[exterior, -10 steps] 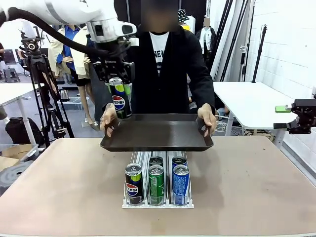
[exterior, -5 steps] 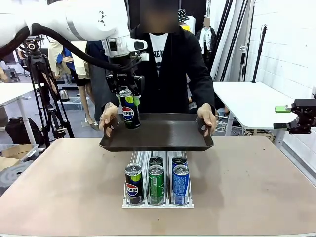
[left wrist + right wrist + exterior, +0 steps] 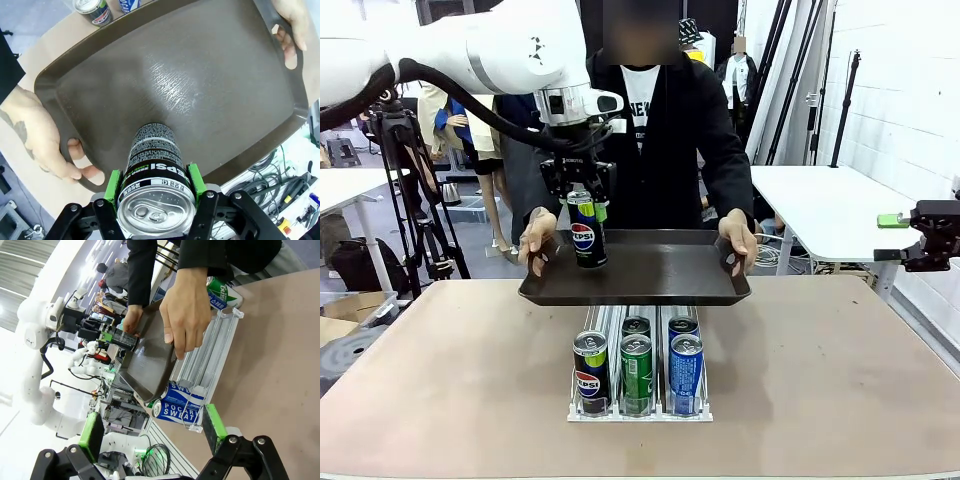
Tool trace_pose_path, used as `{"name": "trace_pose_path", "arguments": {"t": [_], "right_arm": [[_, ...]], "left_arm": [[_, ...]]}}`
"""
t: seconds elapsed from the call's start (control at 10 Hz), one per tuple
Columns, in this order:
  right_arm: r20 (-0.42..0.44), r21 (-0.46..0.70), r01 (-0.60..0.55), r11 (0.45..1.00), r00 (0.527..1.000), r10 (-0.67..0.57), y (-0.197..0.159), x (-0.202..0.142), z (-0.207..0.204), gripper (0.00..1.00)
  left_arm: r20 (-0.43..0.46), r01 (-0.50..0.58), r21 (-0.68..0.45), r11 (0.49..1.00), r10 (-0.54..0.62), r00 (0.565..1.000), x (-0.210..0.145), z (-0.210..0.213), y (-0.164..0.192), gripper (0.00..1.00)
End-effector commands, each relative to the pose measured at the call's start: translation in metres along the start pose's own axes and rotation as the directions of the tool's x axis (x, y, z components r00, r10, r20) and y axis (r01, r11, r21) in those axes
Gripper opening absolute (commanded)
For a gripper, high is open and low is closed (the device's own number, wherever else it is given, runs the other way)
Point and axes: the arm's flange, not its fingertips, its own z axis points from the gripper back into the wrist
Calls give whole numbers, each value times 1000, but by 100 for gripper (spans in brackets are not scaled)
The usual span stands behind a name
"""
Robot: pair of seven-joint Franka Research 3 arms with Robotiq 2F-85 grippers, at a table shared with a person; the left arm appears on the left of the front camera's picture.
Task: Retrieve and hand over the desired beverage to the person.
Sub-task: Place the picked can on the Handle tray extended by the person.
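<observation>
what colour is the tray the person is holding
Dark brown. The tray shows best in the left wrist view.

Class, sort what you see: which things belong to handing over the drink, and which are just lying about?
In the job: Pepsi can, left pincer gripping it, tray, person's hands holding it, rack of cans.
Lying about: camera tripod, white side table.

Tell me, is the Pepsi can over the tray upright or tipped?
Upright: the Pepsi can is vertical, lid up between the left jaws, base toward the tray. Whether it touches the tray: cannot tell.
</observation>
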Motion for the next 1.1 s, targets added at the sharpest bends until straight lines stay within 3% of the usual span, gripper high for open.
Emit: {"name": "trace_pose_path", "arguments": {"t": [0.0,0.5,0.6,1.0], "right_arm": [[3,-4,-1,1000,1000,1,0,-1,0,100],[3,-4,-1,1000,1000,1,0,-1,0,100],[3,-4,-1,1000,1000,1,0,-1,0,100],[3,-4,-1,1000,1000,1,0,-1,0,100]], "left_arm": [[4,5,7,1000,-5,1000,5,3,4,0],[-20,-5,-3,1000,5,1000,9,-7,7,0],[-23,-9,-11,1000,9,1000,10,-5,7,12],[-17,-18,-3,1000,18,1000,11,-2,9,80]]}}
